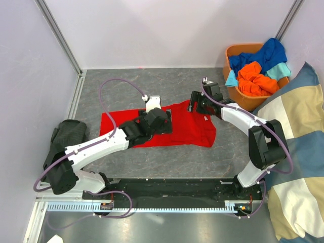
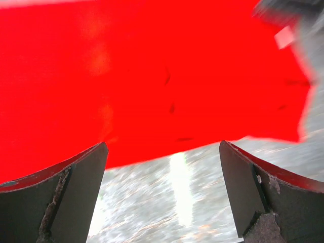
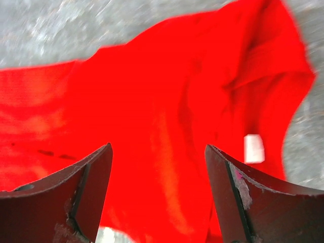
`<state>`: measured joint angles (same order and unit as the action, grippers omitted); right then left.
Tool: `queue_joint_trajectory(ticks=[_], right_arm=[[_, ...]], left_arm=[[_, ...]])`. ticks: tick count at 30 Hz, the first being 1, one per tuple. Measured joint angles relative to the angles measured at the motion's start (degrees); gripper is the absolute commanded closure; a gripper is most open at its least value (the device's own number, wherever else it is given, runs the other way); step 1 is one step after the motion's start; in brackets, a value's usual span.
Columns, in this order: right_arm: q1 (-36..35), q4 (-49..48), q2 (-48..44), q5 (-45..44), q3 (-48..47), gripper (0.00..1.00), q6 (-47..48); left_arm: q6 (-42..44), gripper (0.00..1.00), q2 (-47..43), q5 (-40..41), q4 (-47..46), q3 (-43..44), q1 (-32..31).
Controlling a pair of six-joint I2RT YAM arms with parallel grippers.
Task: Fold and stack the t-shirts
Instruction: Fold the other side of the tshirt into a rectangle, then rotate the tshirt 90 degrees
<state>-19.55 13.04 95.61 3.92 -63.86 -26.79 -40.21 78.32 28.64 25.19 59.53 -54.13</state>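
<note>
Red t-shirt [image 1: 187,132]: spread out on grey counter [image 1: 126,81], mid-scene
Left end effector [image 2: 163,144]: jaws wide apart, empty, above shirt's middle
Right end effector [image 3: 158,146]: jaws apart, empty, above shirt near collar tag [image 3: 253,148]
Other t-shirts [image 1: 255,76]: orange, blue, teal, heaped in orange basket [image 1: 230,53], far right

I saw a grey, stone-patterned tabletop [image 1: 152,157] boxed in by pale lilac panels: a back wall [image 1: 167,30] and a left wall [image 1: 25,76], joined by a slanted aluminium post [image 1: 59,36]. A blue-and-beige checked cushion [image 1: 298,126] leaned in from the right; the light was soft and even
</note>
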Motion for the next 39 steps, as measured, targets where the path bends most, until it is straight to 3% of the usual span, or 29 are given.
queue_joint_trajectory(ticks=[5, 10, 12, 14, 18, 21, 24, 30, 39], right_arm=[[-2.8, 4.3, -6.1, -2.8, 0.7, 0.17, 0.0], [-2.9, 9.2, -22.4, -9.2, 5.5, 0.17, -0.6], [-2.7, 11.4, -29.7, -10.8, 7.0, 0.17, -1.2], [-2.7, 13.0, -35.1, -11.4, 8.0, 0.17, -2.1], [-2.7, 15.7, -42.2, -11.1, 10.5, 0.16, -3.6], [-2.7, 18.4, -44.0, -10.8, 12.0, 0.16, -4.4], [-2.7, 21.0, -44.3, -10.8, 12.4, 0.16, -4.8], [-2.7, 23.2, -45.5, -10.9, 12.4, 0.16, -5.2], [-2.7, 24.3, -45.5, -10.9, 12.4, 0.16, -5.4]], left_arm=[[9.6, 0.00, -0.9, -0.7, -5.8, 0.8, 1.2], [26.9, 0.00, 3.3, -14.5, -16.1, 1.0, 8.1], [31.3, 0.00, 7.3, -24.5, -18.0, 4.0, 13.7], [34.2, 0.00, 12.3, -34.0, -18.8, 9.0, 19.8], [41.3, 0.00, 28.7, -52.5, -17.0, 27.3, 29.2], [46.4, 0.00, 42.2, -63.5, -12.6, 43.7, 31.7], [48.7, 0.00, 51.7, -71.0, -8.7, 53.8, 32.1], [50.2, 0.00, 60.3, -75.5, -2.6, 58.6, 31.1], [53.3, 0.01, 61.2, -74.3, 0.6, 58.6, 27.7]])
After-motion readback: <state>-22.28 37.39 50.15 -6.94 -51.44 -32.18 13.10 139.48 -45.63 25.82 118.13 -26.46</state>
